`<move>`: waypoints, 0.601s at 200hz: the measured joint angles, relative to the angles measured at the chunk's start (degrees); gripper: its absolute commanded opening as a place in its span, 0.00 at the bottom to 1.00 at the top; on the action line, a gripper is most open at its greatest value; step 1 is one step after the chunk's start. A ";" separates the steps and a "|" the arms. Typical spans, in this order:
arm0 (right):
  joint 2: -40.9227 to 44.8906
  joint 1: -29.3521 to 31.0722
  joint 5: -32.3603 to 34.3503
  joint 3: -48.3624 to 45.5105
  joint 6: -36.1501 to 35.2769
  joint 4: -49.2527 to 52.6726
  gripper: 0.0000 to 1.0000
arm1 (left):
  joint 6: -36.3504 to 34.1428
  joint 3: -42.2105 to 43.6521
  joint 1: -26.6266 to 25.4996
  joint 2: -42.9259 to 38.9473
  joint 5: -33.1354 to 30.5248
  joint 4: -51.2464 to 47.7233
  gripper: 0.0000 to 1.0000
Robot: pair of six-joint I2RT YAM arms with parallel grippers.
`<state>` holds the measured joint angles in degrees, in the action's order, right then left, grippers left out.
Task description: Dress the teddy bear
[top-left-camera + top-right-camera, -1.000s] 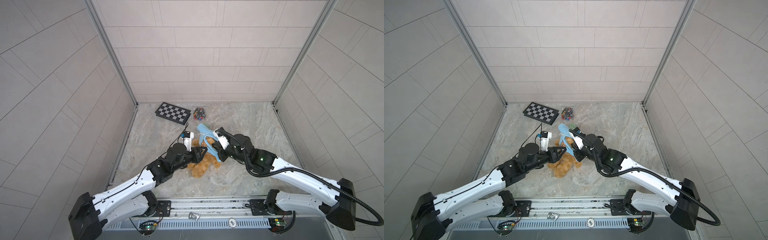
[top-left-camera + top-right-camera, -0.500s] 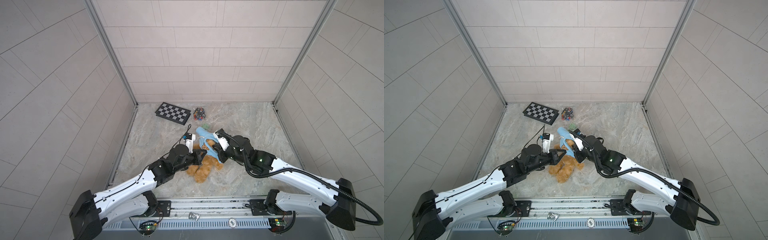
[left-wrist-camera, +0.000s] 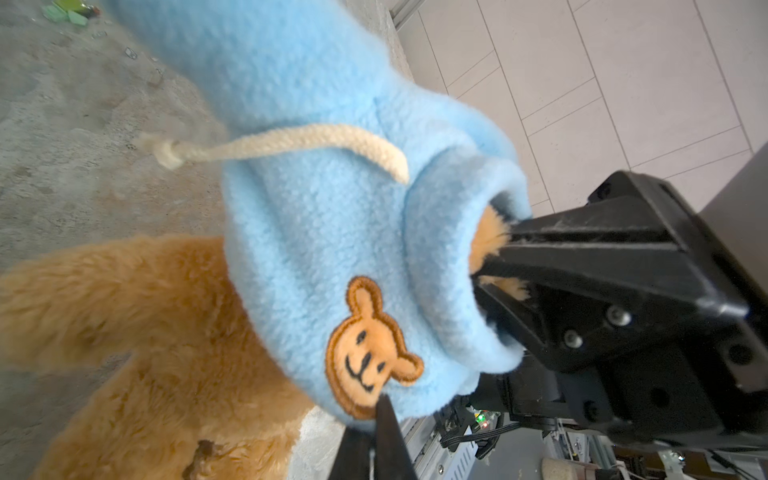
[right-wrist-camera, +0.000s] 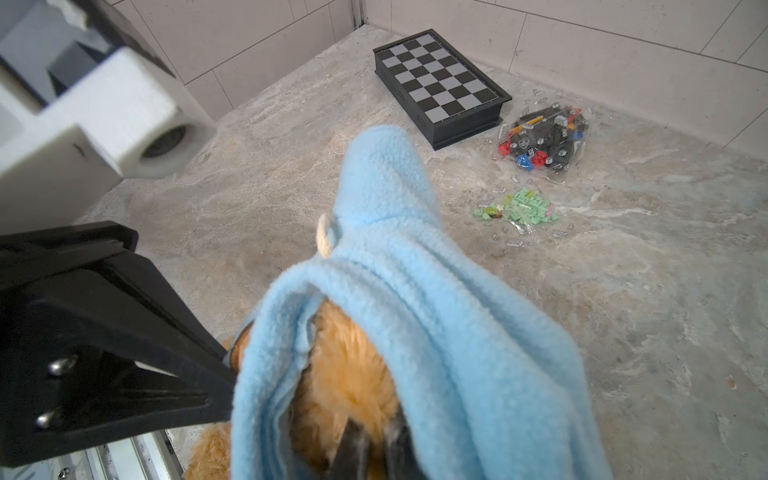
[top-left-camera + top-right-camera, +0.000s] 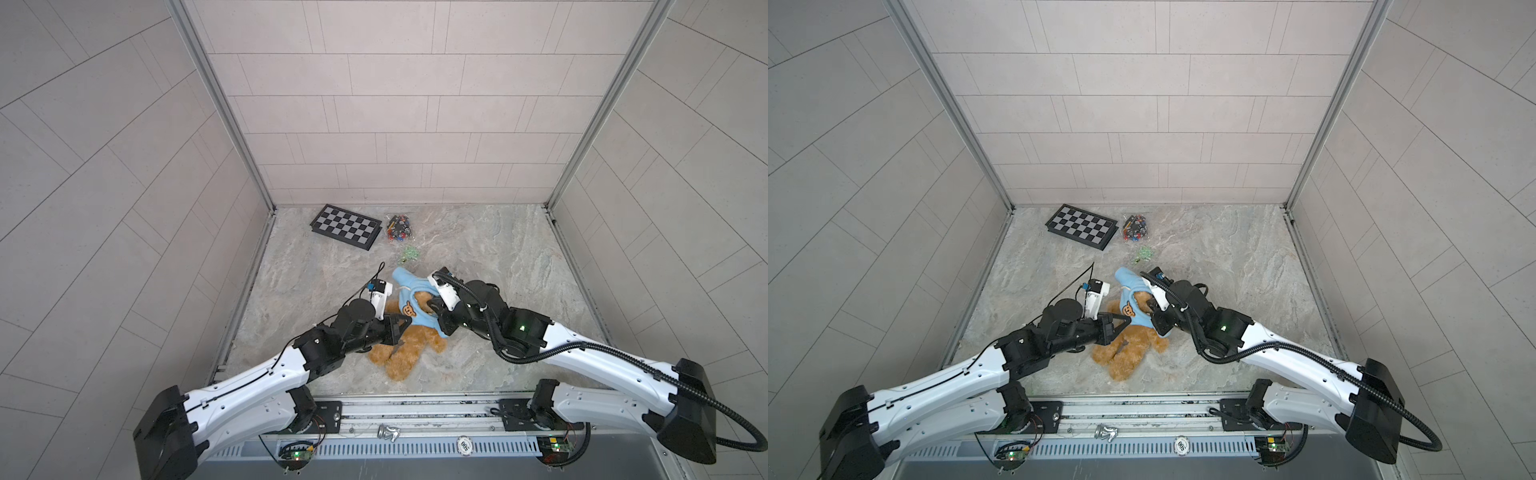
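Note:
The golden-brown teddy bear (image 5: 409, 351) (image 5: 1129, 349) lies on the marble floor with a light blue hoodie (image 5: 415, 297) (image 5: 1133, 297) over its upper half; its legs stick out toward the front rail. My left gripper (image 3: 376, 432) (image 5: 400, 323) is shut on the hoodie's hem just below the bear-face patch (image 3: 365, 353). My right gripper (image 4: 374, 451) (image 5: 434, 309) reaches into a hoodie opening and is shut on a tuft of the bear's fur (image 3: 490, 237). The bear's face is hidden under the fleece.
A black-and-grey chessboard box (image 5: 345, 226) (image 4: 440, 83) sits at the back left. Beside it lies a clear bag of coloured pieces (image 5: 399, 227) (image 4: 544, 137), and a small bag of green pieces (image 5: 409, 253) (image 4: 523, 208) lies nearer the bear. Tiled walls enclose three sides.
My left gripper went from partly open to shut on the hoodie's hem. The bear and hoodie shifted a little toward the front, with more of the bear showing below the hem.

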<state>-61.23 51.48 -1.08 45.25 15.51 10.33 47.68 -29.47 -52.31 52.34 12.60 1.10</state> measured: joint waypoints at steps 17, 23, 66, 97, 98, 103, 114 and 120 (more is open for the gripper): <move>0.50 -0.17 0.33 -0.42 0.17 -0.09 0.00 | -0.63 1.05 0.00 0.24 0.24 -0.50 0.02; 0.79 -0.33 0.37 -0.52 0.24 -0.17 0.00 | -0.85 1.49 0.00 0.50 0.26 -0.92 0.02; 3.15 -0.37 -0.85 -0.66 0.79 -0.13 0.00 | -3.74 2.19 1.14 1.97 -2.14 -2.62 0.00; 3.78 -0.39 -2.49 -0.63 0.81 -0.20 0.00 | -4.76 2.34 2.60 2.62 -2.38 -1.14 0.07; 3.78 -0.39 -2.60 -0.63 0.76 -0.20 0.00 | -4.83 2.34 2.60 2.60 -2.36 -1.11 0.08; 3.78 -0.44 -2.91 -0.63 0.55 -0.20 0.00 | -5.01 2.32 2.60 2.51 -2.34 -1.07 0.11; 3.78 -0.52 -3.87 -0.63 -0.24 -0.37 0.00 | -5.64 2.34 2.60 1.46 -1.86 -1.09 0.21; 3.78 -0.55 -4.37 -0.63 -0.68 -0.70 0.00 | -6.19 2.29 2.64 0.37 -1.53 -1.49 0.26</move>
<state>-57.45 50.94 -5.45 44.62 14.83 9.63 41.50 -27.18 -49.67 52.71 11.07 -0.38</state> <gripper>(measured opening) 0.077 0.176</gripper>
